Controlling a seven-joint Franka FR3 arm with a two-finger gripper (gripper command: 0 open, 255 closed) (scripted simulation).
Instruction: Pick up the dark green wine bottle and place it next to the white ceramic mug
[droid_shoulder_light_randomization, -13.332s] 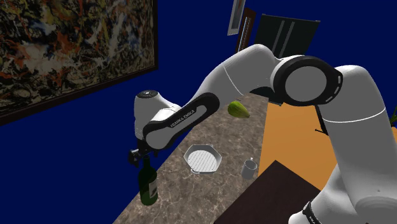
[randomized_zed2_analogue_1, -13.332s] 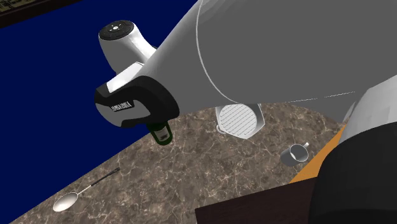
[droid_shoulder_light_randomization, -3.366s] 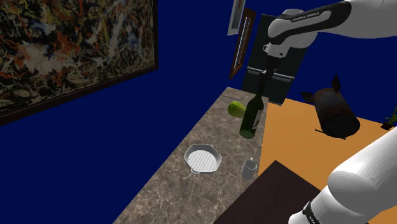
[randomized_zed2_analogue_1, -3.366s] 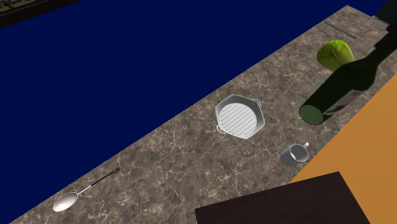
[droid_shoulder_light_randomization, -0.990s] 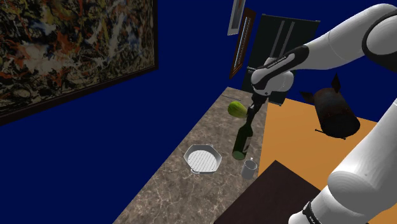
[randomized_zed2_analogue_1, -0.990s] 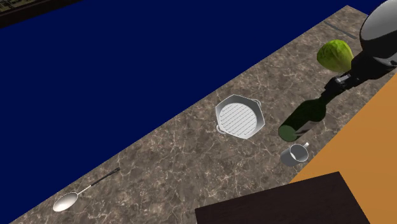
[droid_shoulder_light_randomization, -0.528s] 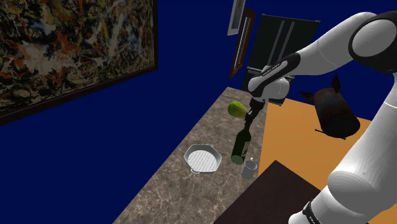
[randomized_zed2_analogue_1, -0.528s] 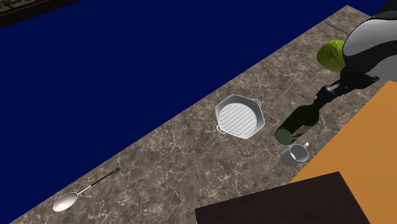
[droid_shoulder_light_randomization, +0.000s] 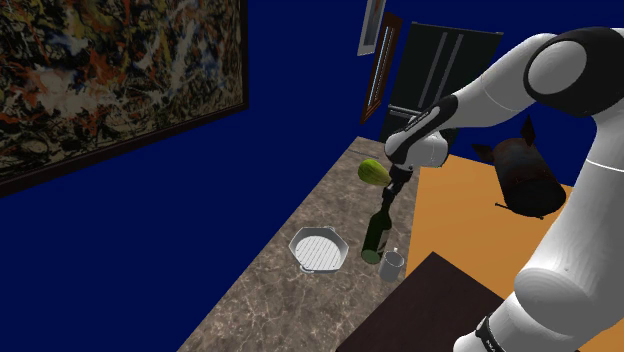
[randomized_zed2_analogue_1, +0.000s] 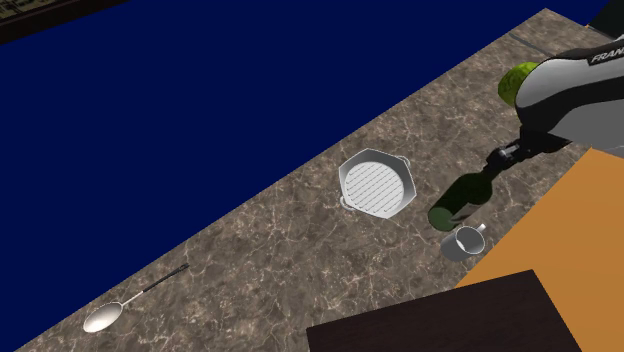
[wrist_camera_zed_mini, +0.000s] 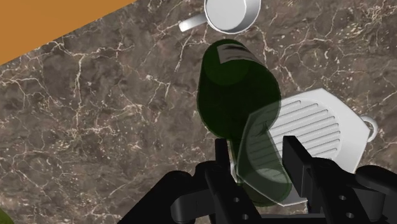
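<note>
Your jaws were clenched on the neck of the dark green wine bottle. Over the last second you had lowered it, so its base stood just beside the white mug, between the mug and the grill pan on the table. Judging by that, only the release remained.

Long brown-grey veined stone countertop. Lying on it: a silver metal spoon at one end, well apart from the rest; a white hexagonal ribbed grill pan mid-counter; a small pale grey mug near the pan, by the counter's edge; a round green leafy head towards the far end.
</note>
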